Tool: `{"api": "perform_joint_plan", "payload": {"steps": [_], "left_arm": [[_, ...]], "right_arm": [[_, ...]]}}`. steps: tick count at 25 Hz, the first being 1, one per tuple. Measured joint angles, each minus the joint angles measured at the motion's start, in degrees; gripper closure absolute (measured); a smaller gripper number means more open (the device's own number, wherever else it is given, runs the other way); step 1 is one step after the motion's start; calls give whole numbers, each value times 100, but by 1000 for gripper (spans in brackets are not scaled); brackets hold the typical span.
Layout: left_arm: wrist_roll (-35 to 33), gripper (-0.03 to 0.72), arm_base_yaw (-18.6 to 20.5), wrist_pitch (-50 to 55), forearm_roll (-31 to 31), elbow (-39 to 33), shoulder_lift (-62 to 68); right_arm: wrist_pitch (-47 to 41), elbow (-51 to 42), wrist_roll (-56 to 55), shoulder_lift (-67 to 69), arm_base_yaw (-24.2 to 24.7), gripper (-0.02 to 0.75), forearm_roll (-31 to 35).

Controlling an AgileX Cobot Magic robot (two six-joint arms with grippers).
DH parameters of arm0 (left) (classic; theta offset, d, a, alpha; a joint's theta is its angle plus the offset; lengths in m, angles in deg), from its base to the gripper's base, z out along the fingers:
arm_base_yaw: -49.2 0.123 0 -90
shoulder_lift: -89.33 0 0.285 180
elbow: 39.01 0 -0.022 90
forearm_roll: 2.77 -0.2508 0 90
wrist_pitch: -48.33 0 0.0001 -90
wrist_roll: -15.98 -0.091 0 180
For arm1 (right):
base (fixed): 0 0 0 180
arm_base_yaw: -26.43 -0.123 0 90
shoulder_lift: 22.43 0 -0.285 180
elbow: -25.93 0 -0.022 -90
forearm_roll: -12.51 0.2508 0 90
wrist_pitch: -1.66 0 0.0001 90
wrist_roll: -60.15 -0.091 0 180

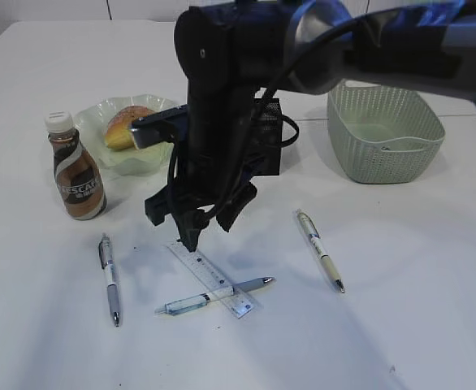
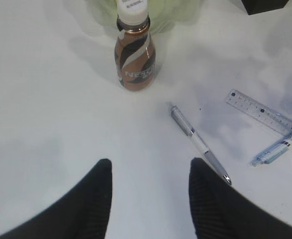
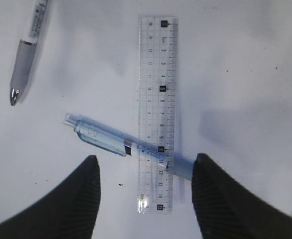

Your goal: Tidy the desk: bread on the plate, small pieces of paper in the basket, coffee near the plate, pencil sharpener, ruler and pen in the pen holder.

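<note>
The right gripper [image 3: 145, 191] hangs with its jaws spread wide over the ruler [image 3: 158, 112], holding nothing; the clear ruler lies flat toward the near edge of the counter [image 1: 417, 325] with a pale blue pen [image 3: 120, 142] slanting across its lower end. The left gripper [image 2: 151, 199] is likewise spread and empty, above bare counter near the left edge, with a grey pen [image 2: 198, 142] just beside its right finger.

Judging from this, the risk is the crossed pair: if the jaws close here they may catch pen and ruler together, or skid the thin, flat ruler along the counter rather than lift it. The pen could also roll off and out of reach.

Farther out, a third pen [image 1: 320, 248] lies to the right. Toward the far edge sit the black mesh pen holder [image 1: 269, 134] (mostly hidden behind the arm), the green basket [image 1: 384, 130] at the far right, and the bread [image 1: 126, 124] already on the plate [image 1: 153, 158], with the coffee [image 2: 134, 52] bottle close by it.

The bottle's label reads "NESCAFÉ", partly turned away. The ruler shows centimetre numbers, 5 and 10 boxed in black. Print on the pens is too small to read. I cannot find a pencil sharpener or paper scraps.
</note>
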Motion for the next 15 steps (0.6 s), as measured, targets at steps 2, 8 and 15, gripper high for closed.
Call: {"api": "perform_joint_plan", "payload": {"steps": [2, 8, 15], "left_arm": [[0, 340, 0, 70, 0, 0, 0], [0, 337, 0, 148, -28, 0, 0], [0, 340, 0, 151, -71, 0, 0]], "right_arm": [[29, 0, 14, 215, 0, 279, -12], [67, -10, 14, 449, 0, 279, -37], [80, -10, 14, 588, 0, 230, -26]]}}
